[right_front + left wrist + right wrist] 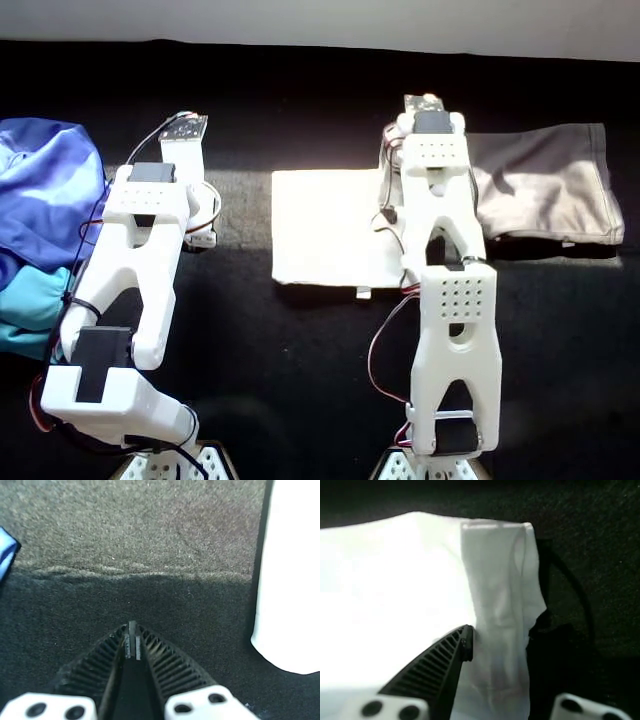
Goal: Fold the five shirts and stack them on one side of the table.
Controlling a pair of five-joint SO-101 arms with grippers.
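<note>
Desk (300, 380): covered in dark cloth, with both arms mounted at its near edge. Heap of blue and teal shirts (40, 200): unfolded, bunched at the left arm's outer side. Grey shirt (545, 185): folded flat at the right arm's outer side, evidently the start of the stack. White shirt (325, 225): the item in hand, a neat rectangle between the arms whose right edge runs under the right arm, just beside the grey shirt. Folded strip (495, 605): a narrow turned-in panel along that edge, lying wrinkled. Right gripper (502, 645): jaws parted and holding nothing, set astride the strip, with one ribbed finger (462, 645) on the white cloth and the other lost in shadow. Left gripper (131, 632): jaws closed on nothing, low over bare cloth beside the shirt's opposite edge. Handling note: the likely step is moving the white shirt onto the grey one. Pinch all layers of the strip together, low at the fold. Lift only enough to clear, bring the left arm to the far edge so the rectangle does not sag open, and square it on the stack before release.
</note>
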